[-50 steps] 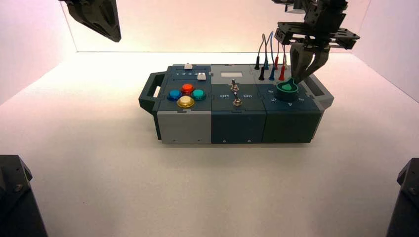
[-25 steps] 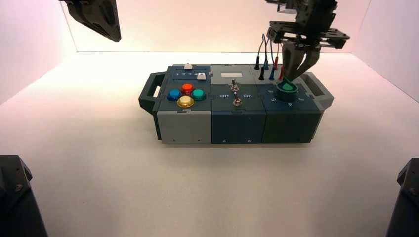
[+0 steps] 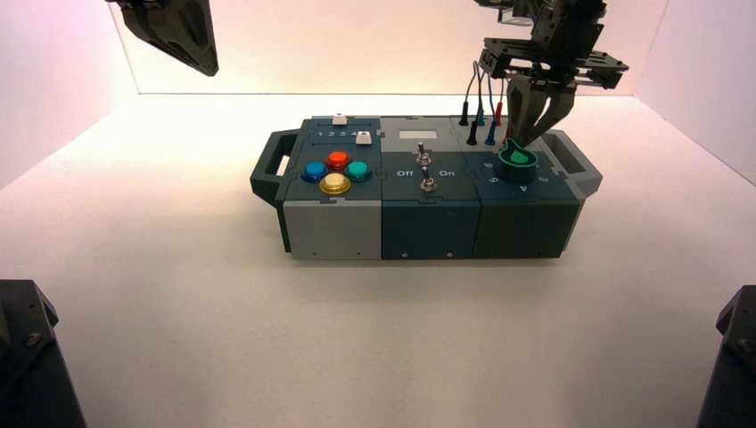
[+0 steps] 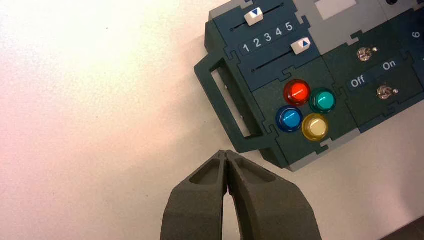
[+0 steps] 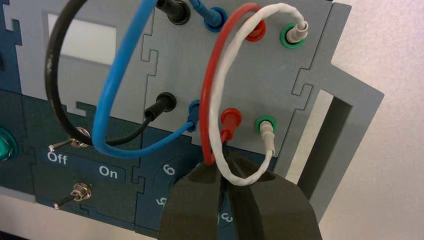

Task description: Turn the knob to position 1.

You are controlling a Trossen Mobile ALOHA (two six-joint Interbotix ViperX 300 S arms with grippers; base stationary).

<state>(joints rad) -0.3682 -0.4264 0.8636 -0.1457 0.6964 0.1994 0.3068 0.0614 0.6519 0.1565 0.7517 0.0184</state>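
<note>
The right gripper [image 3: 532, 135] hangs just above the knob [image 3: 517, 163], which sits on the box [image 3: 419, 223] at the end farthest from the coloured push buttons [image 3: 335, 172], in front of the looped wires [image 3: 486, 98]. Compared with a second ago, this gripper has kept its height and shifted toward the wire sockets; its fingertips, which then flanked the knob's rim, now sit at or just above the green top, seemingly no longer around it. The knob's pointer lobe leans toward the wires, as it did before. From the right wrist view the gripper's fingers [image 5: 265, 205] appear nearly together, with only a narrow slit between them and nothing clamped, and they hide the knob itself; only the dial numerals 6, 5 and 3 show around them.

My reading is that a turning stroke has just ended and the gripper is staying closed. Whether the pointer has reached 1 cannot be told, since that numeral is hidden.

The left gripper [image 4: 227, 165], fingers pressed together, is parked high over the desk [image 3: 178, 294], beyond the box's handle [image 4: 227, 107] on the push-button side.
</note>
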